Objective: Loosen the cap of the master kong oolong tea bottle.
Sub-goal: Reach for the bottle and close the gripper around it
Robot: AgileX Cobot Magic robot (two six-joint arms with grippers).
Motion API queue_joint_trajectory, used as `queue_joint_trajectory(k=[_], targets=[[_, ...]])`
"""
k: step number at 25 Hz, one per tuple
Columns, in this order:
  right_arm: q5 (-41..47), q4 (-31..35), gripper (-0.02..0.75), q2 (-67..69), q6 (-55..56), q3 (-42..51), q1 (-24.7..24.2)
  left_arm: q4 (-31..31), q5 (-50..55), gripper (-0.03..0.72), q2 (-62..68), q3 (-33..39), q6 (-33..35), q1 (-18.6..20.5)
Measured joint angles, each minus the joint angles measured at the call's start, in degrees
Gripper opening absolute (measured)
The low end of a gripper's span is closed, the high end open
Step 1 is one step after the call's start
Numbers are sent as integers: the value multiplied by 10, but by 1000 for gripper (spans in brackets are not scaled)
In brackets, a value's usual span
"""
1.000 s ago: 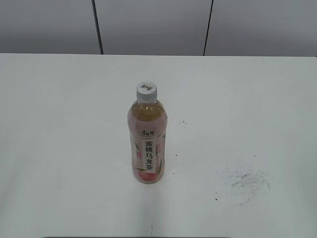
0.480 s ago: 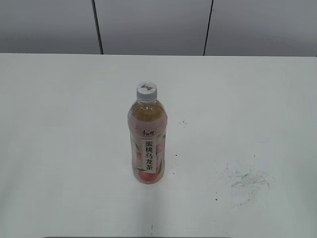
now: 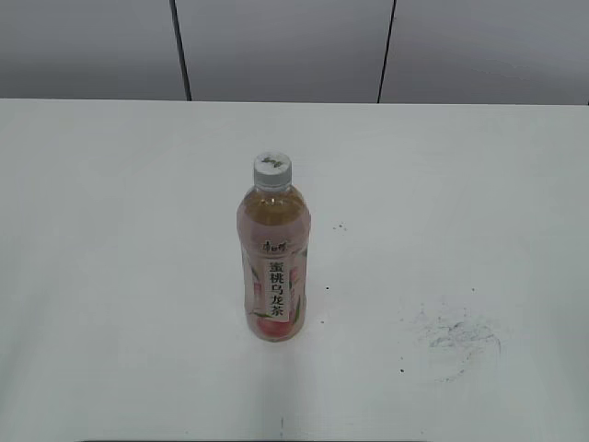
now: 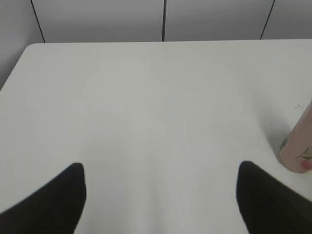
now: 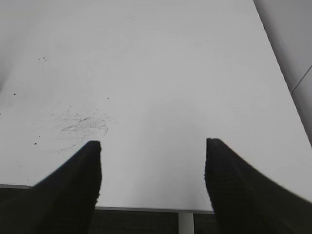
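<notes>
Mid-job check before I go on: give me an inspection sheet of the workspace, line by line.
Surface: white table, dark scuff marks at front right.
Job's things: tea bottle upright near centre, cap on; nothing touches it.
Clutter: nothing seen.
Grippers: left gripper open over bare table, bottle base at its right; right gripper open above the table's front edge near the scuffs; both empty.
Cables: nothing seen.
Surroundings: grey wall panels with dark seams behind the table.

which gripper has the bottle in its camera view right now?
The left gripper: the bottle base shows at its view's right edge. The right gripper sees only bare table with scuff marks.
</notes>
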Motion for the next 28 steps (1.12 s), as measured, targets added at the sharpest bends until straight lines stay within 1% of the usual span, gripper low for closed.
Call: queue_joint_trajectory(k=[2,7,10,15,19,21,24,26,28], targets=[[0,0,502,0,0,0,0,-2,-1,564,8,0,0,-3],[0,0,502,0,0,0,0,-6,-14,564,50,-4,0,-39],[0,0,502,0,0,0,0,5,-59,564,70,-8,0,-44],[0,0,502,0,0,0,0,-6,-218,564,112,-6,0,-44],[0,0,502,0,0,0,0,-29,-365,559,187,9,0,-44],[0,0,502,0,0,0,0,-50,-421,541,246,17,0,-44],[-1,0,502,0,0,0,0,-99,-496,508,341,21,0,-44],[-1,0,502,0,0,0,0,-129,-550,499,403,23,0,-44],[-1,0,502,0,0,0,0,-146,-599,497,469,23,0,-44]])
